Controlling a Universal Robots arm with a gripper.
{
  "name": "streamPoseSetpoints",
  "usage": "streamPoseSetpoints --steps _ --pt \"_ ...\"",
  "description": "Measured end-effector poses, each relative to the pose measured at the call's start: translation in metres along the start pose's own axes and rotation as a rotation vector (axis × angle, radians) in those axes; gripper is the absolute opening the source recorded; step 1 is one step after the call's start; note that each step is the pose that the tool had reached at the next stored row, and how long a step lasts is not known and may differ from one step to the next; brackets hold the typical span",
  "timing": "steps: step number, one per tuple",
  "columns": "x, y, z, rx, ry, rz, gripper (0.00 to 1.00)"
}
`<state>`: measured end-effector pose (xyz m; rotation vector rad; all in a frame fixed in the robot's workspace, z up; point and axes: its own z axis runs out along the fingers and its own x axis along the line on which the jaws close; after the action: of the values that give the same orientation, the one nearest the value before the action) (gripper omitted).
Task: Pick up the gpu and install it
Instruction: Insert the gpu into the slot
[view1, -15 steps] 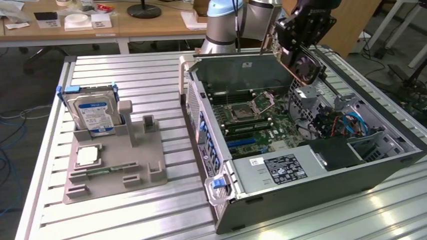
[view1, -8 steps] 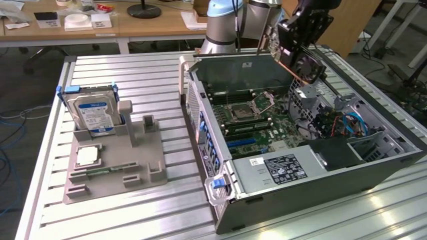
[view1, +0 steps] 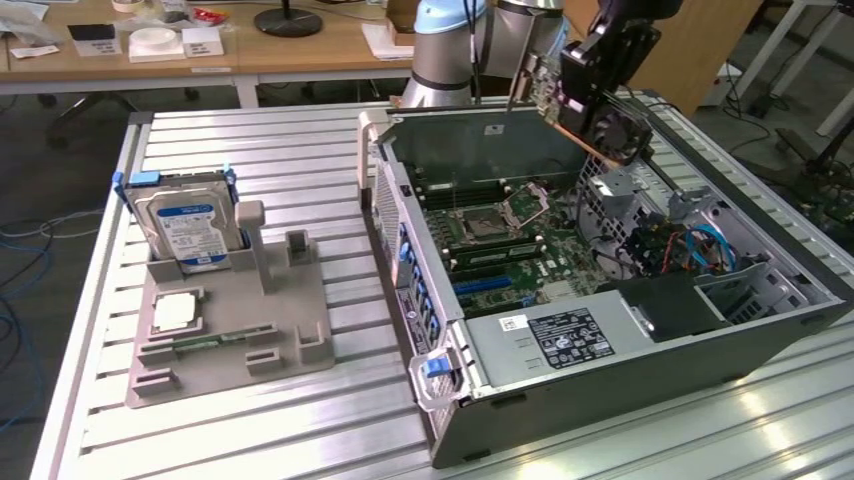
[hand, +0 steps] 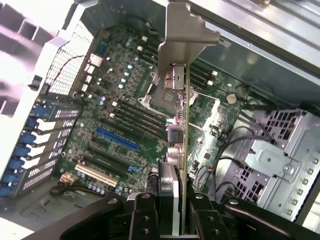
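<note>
In the exterior view, the gpu (view1: 617, 132) is held up in the air by the tool (view1: 594, 92). It is hung over the end of the open case (view1: 641, 370) that is nearest the arm's base. The gpu is tilted, and its round black fan (view1: 625, 127) is turned toward the exterior view's right. It is not yet put in. The main board (view1: 501, 230) is seen lying flat inside the case, below the gpu and apart from it. The case is laid on its side on the ribbed metal desk (view1: 240, 140). On the exterior view's left, a grey holder (view1: 287, 335) is set on the desk, well apart from the gpu. A drive (view1: 187, 225) with a blue label is stood upright in the holder.

In the wrist view, the gpu (hand: 184, 145) is seen from its thin green edge. It is pinched between the two black fingers (hand: 145, 215) of the tool (hand: 177, 222), so the tool is clenched on the gpu. The silver bracket (hand: 187, 35) is seen at the end of the gpu far from the tool. The main board (hand: 120, 100) is spread out beneath the gpu. A long blue slot (hand: 117, 140) is seen on it, with dark slots beside it. A silver cage (hand: 272, 160) full of small holes is seen on the other side of the gpu from the blue slot.
</note>
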<state>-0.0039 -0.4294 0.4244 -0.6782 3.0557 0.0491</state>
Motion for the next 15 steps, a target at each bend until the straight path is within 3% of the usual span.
streamPoseSetpoints --steps 15 --pt "0.0000 0.0000 0.0001 -0.0044 0.0068 -0.245 0.28"
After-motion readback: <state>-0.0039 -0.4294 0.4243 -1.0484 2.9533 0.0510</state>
